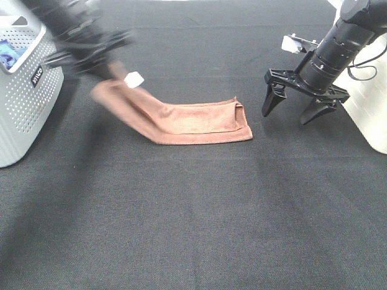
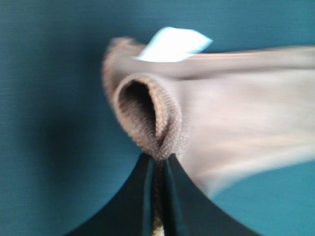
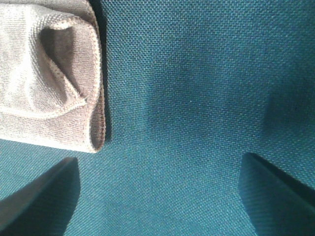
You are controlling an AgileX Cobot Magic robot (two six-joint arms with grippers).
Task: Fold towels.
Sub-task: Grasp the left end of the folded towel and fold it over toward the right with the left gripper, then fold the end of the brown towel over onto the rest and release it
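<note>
The rust-coloured towel (image 1: 187, 121) lies folded into a long strip on the dark table. Its left end is lifted off the table, with the white tag (image 1: 133, 79) showing there. My left gripper (image 1: 112, 74) is shut on that lifted end and is motion-blurred. In the left wrist view the fingers pinch a looped edge of the towel (image 2: 147, 118), with the tag (image 2: 172, 44) beyond. My right gripper (image 1: 295, 112) is open and empty, hovering just right of the towel's right end. The right wrist view shows that end (image 3: 54, 78) at the upper left, beyond the left finger.
A grey perforated basket (image 1: 21, 90) stands at the left edge. A white object (image 1: 375, 115) stands at the right edge behind the right arm. The dark cloth-covered table (image 1: 193, 223) spreads toward the front.
</note>
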